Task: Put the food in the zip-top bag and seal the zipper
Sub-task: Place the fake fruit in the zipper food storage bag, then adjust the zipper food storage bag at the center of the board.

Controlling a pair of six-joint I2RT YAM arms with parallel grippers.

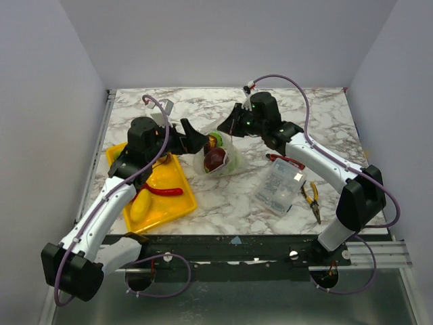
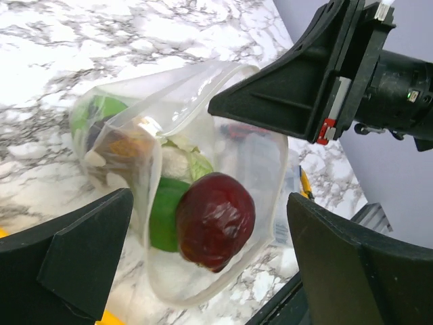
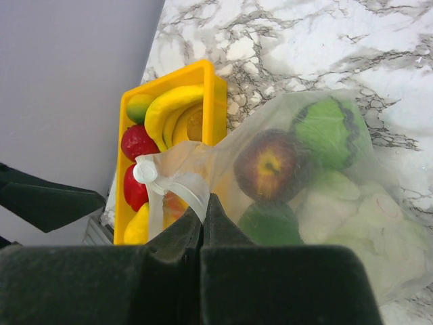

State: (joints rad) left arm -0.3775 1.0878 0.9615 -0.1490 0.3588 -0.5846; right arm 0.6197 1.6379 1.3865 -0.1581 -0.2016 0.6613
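The clear zip-top bag (image 1: pixel 218 160) stands at the table's middle, mouth open. In it are a dark red fruit (image 2: pixel 215 220), a green pepper (image 2: pixel 162 213), a cauliflower (image 2: pixel 177 161) and a green striped ball (image 3: pixel 328 132). My right gripper (image 3: pixel 203 211) is shut on the whitish zipper strip (image 3: pixel 186 189) at the mouth edge and holds it up. My left gripper (image 2: pixel 210 271) is open and empty, one finger on each side of the bag, not touching it. A banana (image 3: pixel 169 105), red fruits (image 3: pixel 137 142), a lemon (image 1: pixel 142 206) and a red chili (image 1: pixel 166 191) lie in the yellow tray (image 1: pixel 184 203).
A clear plastic box (image 1: pixel 281 186) and yellow-handled pliers (image 1: pixel 311 196) lie right of the bag, below the right arm. The yellow tray sits under the left arm at the table's left. Grey walls close in the table on three sides.
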